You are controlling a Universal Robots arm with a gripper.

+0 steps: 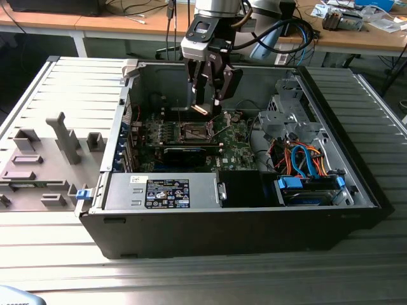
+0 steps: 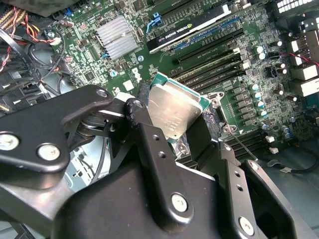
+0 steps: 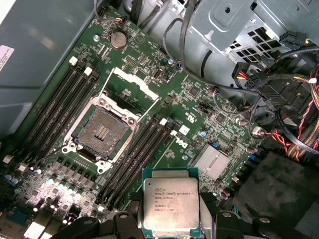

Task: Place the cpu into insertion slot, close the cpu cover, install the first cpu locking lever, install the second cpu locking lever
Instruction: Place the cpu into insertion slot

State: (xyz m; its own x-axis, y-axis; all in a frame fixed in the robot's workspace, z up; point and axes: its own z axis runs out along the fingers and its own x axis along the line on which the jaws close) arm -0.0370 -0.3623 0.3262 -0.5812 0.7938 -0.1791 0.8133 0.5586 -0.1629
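My gripper [image 1: 205,105] hangs inside the open computer case, shut on the cpu [image 1: 200,108], which it holds tilted above the green board. In both wrist views the cpu [image 3: 170,204] [image 2: 174,112] shows its silvery top and sits clamped by its edges between the black fingers [image 2: 144,124]. The insertion slot [image 3: 102,132] lies bare on the board, a dark square with a metal rim, a short way off from the chip and below it. The cpu cover [image 3: 130,81] stands swung open at the slot's far side. In the exterior view the slot [image 1: 194,132] is just below the gripper.
Rows of narrow memory slots [image 3: 144,144] flank the socket. A finned heat sink [image 3: 212,162], a long black card [image 1: 184,152], bundled cables [image 1: 302,159] and a metal drive cage [image 1: 286,114] crowd the case. A grey fixture tray [image 1: 44,159] lies at the exterior view's left.
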